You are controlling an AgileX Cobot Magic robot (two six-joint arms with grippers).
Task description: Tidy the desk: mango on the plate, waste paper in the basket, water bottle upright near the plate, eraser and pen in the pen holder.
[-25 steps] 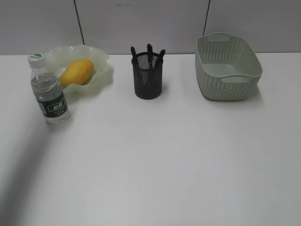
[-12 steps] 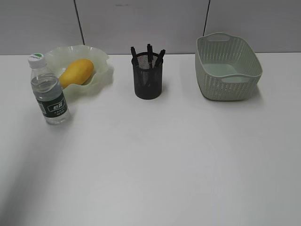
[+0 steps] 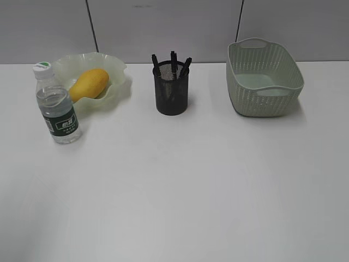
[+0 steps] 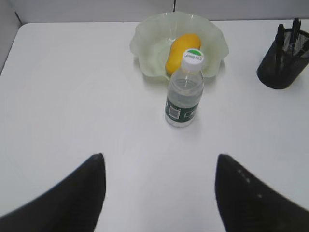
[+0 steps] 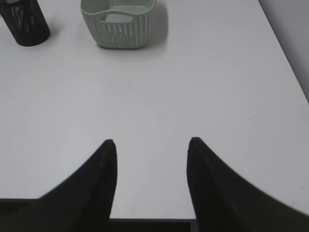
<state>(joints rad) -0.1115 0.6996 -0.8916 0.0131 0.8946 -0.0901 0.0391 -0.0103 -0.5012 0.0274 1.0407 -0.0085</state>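
An office-like desk [image 3: 180,185] — plain white top, grey partition panels [image 3: 163,27] behind, pen holder [image 3: 172,94].

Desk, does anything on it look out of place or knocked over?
Nothing stands out. The mango lies in the plate, the water bottle stands upright beside it, pens stick up from the pen holder, and the basket sits level.

Even, bright overhead light washes my white counter [image 3: 180,185]; shadows stay soft and short; my pincer [image 4: 159,193] tips loom dark, slightly blurred.
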